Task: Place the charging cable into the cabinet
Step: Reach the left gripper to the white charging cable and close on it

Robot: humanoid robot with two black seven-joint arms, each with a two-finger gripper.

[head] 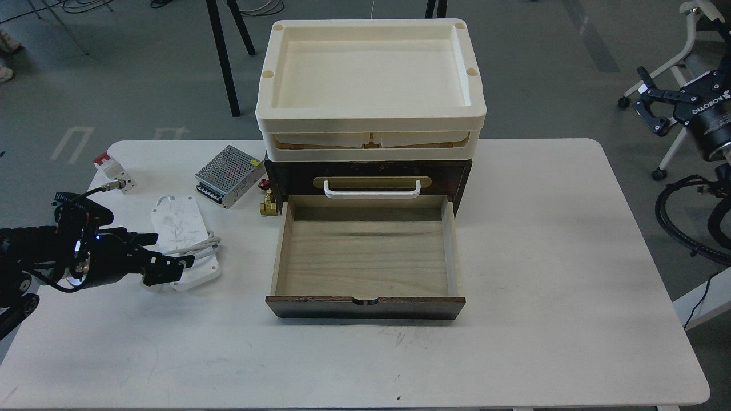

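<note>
The charging cable [178,226] is a flat white block with a white cord looped round its near half. It lies on the table left of the cabinet [365,172]. The cabinet's light wood drawer [365,260] is pulled out and empty. My left gripper [165,255] is low over the table at the cable's near-left end. Its two fingers are apart, one over the block's left edge and one at its near corner, and they hold nothing. My right gripper [651,109] is open, off the table at the far right.
A silver perforated power-supply box [224,176] stands behind the cable. A small white block with a red top [113,170] sits at the far left. A brass fitting [267,205] is beside the cabinet's left side. Cream trays [371,117] top the cabinet. The white table [542,257] extends right.
</note>
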